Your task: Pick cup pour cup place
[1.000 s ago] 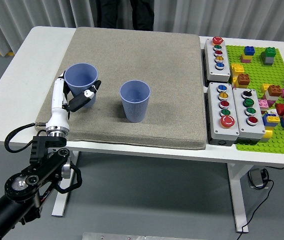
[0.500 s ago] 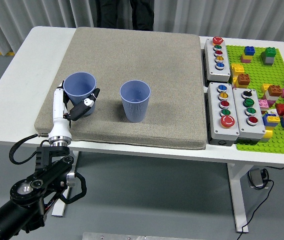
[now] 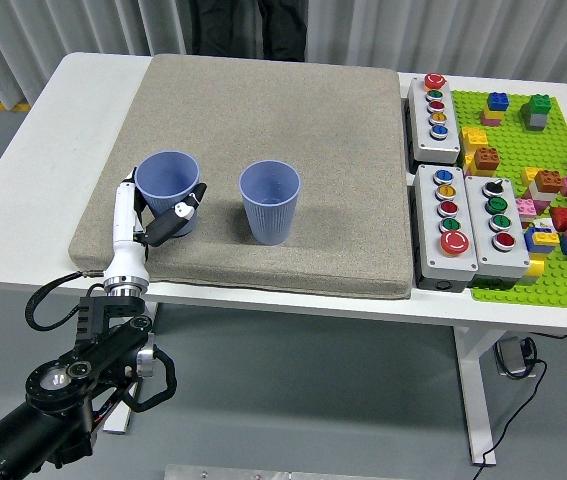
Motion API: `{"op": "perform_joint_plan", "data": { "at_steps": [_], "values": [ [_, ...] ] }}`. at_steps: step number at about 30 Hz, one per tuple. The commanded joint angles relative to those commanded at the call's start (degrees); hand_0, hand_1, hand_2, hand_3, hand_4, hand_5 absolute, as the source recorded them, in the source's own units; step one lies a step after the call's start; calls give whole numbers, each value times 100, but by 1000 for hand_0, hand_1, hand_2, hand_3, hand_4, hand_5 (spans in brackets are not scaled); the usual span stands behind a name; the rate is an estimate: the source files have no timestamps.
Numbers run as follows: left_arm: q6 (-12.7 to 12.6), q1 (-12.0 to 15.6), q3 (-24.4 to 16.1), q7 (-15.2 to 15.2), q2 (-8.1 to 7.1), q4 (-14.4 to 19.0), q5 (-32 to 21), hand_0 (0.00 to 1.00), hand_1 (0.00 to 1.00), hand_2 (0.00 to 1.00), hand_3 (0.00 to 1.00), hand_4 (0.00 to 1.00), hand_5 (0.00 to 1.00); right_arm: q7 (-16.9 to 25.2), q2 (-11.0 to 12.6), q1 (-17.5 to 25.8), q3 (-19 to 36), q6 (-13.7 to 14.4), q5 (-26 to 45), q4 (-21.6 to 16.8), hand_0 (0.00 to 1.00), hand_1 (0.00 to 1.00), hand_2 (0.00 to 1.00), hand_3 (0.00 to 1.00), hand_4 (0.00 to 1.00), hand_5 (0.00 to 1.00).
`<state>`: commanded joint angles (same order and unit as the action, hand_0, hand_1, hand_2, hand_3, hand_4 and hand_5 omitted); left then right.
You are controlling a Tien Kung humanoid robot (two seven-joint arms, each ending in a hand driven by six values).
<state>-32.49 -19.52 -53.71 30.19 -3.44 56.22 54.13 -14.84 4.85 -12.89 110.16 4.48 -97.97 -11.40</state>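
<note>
- The left blue cup (image 3: 167, 180) is held upright just above the grey felt mat (image 3: 263, 120), near the mat's front left corner, its open mouth facing up.
- The left hand (image 3: 153, 215) is clamped on this cup: a white finger (image 3: 122, 205) runs up its left side and black-tipped fingers wrap round its front, low on the wall.
- The black left arm (image 3: 63, 385) comes up from the lower left corner, below the table's near edge.
- A second blue ribbed cup (image 3: 269, 202) stands upright on the mat, just right of the held cup and apart from it.
- The mat lies on the white table (image 3: 33, 150), covering its left and middle part.
- Right of the mat sit three grey button boxes (image 3: 448, 215) with coloured push buttons.
- Further right is a green building-block baseplate (image 3: 508, 130) with coloured blocks scattered on it.
- A person in dark clothes (image 3: 248, 25) stands at the far side of the table; no hands show.
</note>
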Motion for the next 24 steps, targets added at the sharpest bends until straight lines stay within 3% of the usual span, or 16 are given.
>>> {"op": "perform_joint_plan", "data": {
  "at_steps": [16,17,22,23,24],
  "values": [
    [78,28,63,-54,-25,-3,39,633,629,641,642,858,323,-1,0,26,3,-6,-32,-1,702,643,600,597,2,314],
    [95,31,62,-64,-26,-7,58,652,668,718,694,909,399,1,-1,29,3,-5,-32,-1,702,643,599,597,2,314],
    [130,49,50,-90,-29,-7,104,652,668,718,694,909,399,1,-1,43,-1,-5,-35,-1,702,643,599,597,2,314],
    [135,54,44,-94,-29,-2,113,675,699,791,758,905,382,-1,-1,47,0,-6,-39,-2,703,643,600,597,2,315],
    [137,56,42,-95,-29,0,116,675,699,791,758,905,382,-1,-1,49,1,-7,-40,-2,703,643,600,597,2,315]
  ]
}}
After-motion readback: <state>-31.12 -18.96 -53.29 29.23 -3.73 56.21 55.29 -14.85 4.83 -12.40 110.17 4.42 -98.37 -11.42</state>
